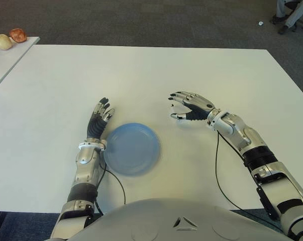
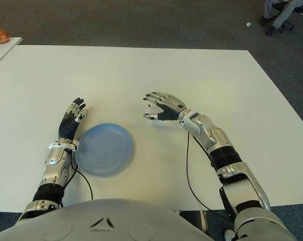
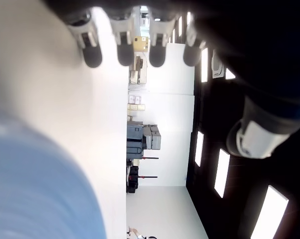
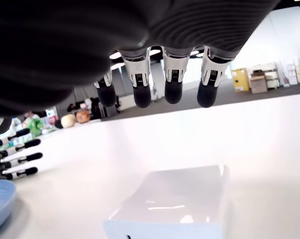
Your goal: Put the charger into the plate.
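Just beside the flat, released left robot hand (image 1: 100, 120) lies the blue plate (image 1: 131, 148) on the white bench (image 1: 156, 75), while the right robot hand (image 1: 189, 107) hovers with fingers spread, grasping nothing, over the white charger (image 4: 173, 201).

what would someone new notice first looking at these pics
Probably the blue plate near the front edge of the white table, with the left hand open beside it on its left. Next, the right hand, to the plate's right, hovers open-fingered over a white charger lying on the table.
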Tool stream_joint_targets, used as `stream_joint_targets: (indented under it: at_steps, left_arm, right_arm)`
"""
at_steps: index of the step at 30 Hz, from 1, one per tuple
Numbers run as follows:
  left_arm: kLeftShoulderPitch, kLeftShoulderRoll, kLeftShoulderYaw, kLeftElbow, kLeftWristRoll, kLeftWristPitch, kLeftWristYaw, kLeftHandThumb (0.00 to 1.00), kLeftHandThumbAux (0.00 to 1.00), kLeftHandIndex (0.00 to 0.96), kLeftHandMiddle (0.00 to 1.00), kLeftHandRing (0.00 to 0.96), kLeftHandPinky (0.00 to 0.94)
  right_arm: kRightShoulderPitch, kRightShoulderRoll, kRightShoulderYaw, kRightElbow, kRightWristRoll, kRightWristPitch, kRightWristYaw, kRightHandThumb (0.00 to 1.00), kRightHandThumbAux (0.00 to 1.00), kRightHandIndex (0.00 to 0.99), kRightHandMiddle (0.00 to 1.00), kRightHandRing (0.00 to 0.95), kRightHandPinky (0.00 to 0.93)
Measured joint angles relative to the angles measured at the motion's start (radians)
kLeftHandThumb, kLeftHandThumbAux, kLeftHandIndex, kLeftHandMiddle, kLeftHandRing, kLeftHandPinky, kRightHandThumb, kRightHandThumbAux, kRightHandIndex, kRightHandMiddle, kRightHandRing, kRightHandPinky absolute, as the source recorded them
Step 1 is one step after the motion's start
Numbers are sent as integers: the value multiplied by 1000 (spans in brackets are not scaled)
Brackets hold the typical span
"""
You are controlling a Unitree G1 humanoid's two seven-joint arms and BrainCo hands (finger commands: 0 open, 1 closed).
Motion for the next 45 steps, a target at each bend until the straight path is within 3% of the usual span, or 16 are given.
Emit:
stream_joint_targets:
  at_steps: [15, 45]
  left_arm:
    - [2, 2, 0, -2, 0, 1, -3, 0, 545, 15, 66, 33, 5]
    - [6, 9, -1, -7, 1, 1, -8, 0, 530, 13, 67, 35, 4]
  right_arm:
    - [-53, 1, 42, 128, -1, -9, 9, 339, 148, 0, 0, 0, 0]
    - [-97, 10, 81, 246, 18, -22, 29, 334, 144, 0, 0, 0, 0]
